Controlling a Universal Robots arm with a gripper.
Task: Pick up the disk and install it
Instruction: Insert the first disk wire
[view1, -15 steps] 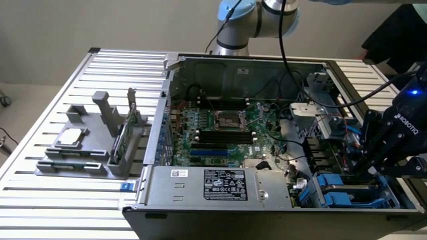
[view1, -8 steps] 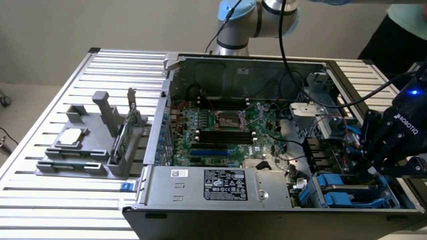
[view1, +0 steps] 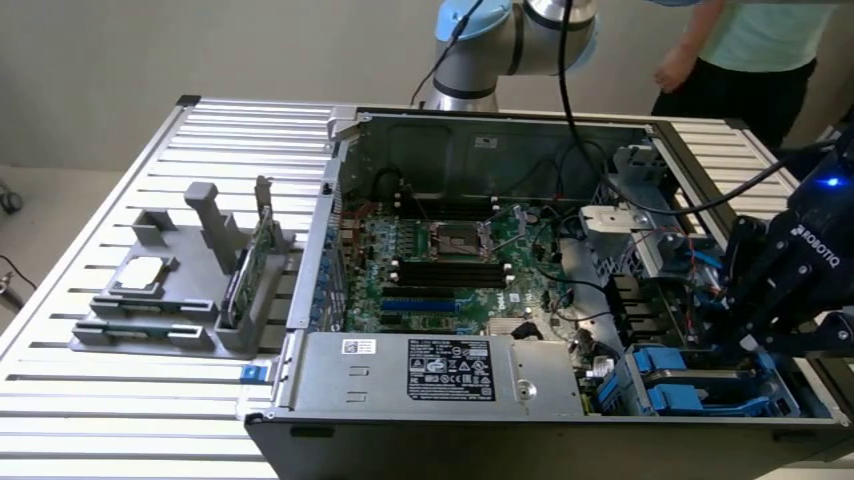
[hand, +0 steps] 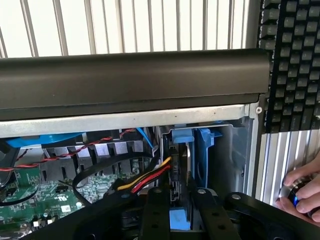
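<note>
The disk (hand: 202, 148) stands on edge in the drive bay at the near corner of the open computer case (view1: 534, 440), on the exterior view's right. In the wrist view its blue rail and thin metal edge show just inside the case's side wall. The hand (hand: 180, 202) is lowered into that bay straight over the disk, with one dark finger (hand: 156, 212) on each side of the blue plastic. I cannot tell whether the fingers are pressing on it or standing just clear.

In the exterior view the hand (view1: 747, 335) hangs at the right end of the bay. A red, yellow and black cable (hand: 145, 178) runs just beside the bay. The motherboard (view1: 447, 265) lies in the middle of the case and the power supply (view1: 441, 370) sits along its near edge.

On the slatted tabletop (view1: 134, 420), at the exterior view's left, a grey holder (view1: 160, 320) carries a square chip (view1: 144, 272) and an upright green card (view1: 250, 270).

A person (view1: 747, 45) stands at the far right. A person's fingers (hand: 300, 181) rest on a small dark knob (hand: 300, 196) beside the case.
</note>
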